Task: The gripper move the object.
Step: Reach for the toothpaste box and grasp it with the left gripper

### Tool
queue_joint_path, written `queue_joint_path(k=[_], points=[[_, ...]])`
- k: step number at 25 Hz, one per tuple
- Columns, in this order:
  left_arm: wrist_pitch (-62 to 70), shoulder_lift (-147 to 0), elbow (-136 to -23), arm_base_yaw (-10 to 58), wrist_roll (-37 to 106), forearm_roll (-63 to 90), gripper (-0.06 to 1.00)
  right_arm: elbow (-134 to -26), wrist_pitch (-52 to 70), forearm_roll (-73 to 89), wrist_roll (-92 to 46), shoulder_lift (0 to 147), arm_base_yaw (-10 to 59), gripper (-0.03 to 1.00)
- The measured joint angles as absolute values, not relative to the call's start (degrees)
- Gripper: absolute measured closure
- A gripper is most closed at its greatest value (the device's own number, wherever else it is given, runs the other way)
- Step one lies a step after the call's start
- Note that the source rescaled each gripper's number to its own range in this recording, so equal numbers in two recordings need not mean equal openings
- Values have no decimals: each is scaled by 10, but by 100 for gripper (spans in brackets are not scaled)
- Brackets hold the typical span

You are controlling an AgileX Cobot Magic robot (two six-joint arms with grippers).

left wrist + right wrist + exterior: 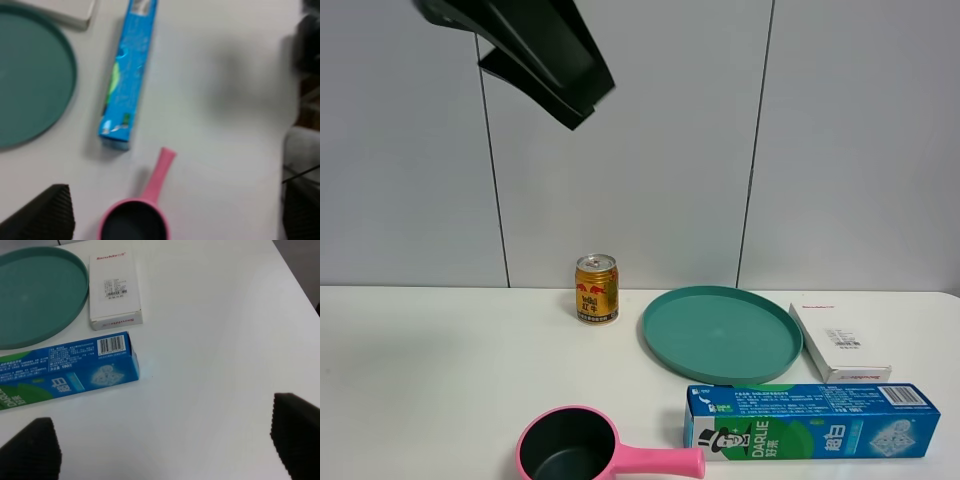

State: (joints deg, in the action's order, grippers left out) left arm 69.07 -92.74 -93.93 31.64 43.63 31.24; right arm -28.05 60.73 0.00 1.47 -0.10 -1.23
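Quick look before I touch anything: the toothpaste box [810, 421] lies flat along the near edge of the table [420, 380], its end close to the near right corner, and nothing is holding it. The right gripper [162, 440] hangs over that corner with its fingers spread wide and bare table between them. The box end sits off to one side of them, not inside the gap. The left gripper [580, 105] is way up in the air above the near part, left of the middle. The wrist cam only gives me one finger clearly, but the other shows blurred far across from it, so they're wide apart. My guess on handling is that it's a thin cardboard carton, light and stiff along its length, but the walls would dent if I clamp hard, and the glossy print looks a bit slick. I'd pinch it across the narrow width around mid-length so it doesn't droop or swing, and keep the squeeze gentle. Head count is one toothpaste box, one white box [840, 342] just behind it by the right edge, one plate [720, 333] mid-table, one can [596, 288] at the far edge, one pink pan [655, 462] at the near edge with its handle pointing at the carton, and two grippers.
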Motion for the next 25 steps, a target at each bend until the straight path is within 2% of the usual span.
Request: queue_joint_path(k=[5, 9, 18, 25], points=[[691, -1032, -1038, 375, 396, 225, -6, -281, 607, 0, 15, -1, -12, -3], [689, -1097, -1076, 412, 398, 190, -6, -281, 607, 0, 15, -1, -12, -3], [662, -1161, -1088, 476, 401, 119, -6, -281, 607, 0, 15, -1, -12, -3], [664, -1166, -1089, 488, 399, 91, -6, -281, 607, -3, 15, -1, -12, -3]])
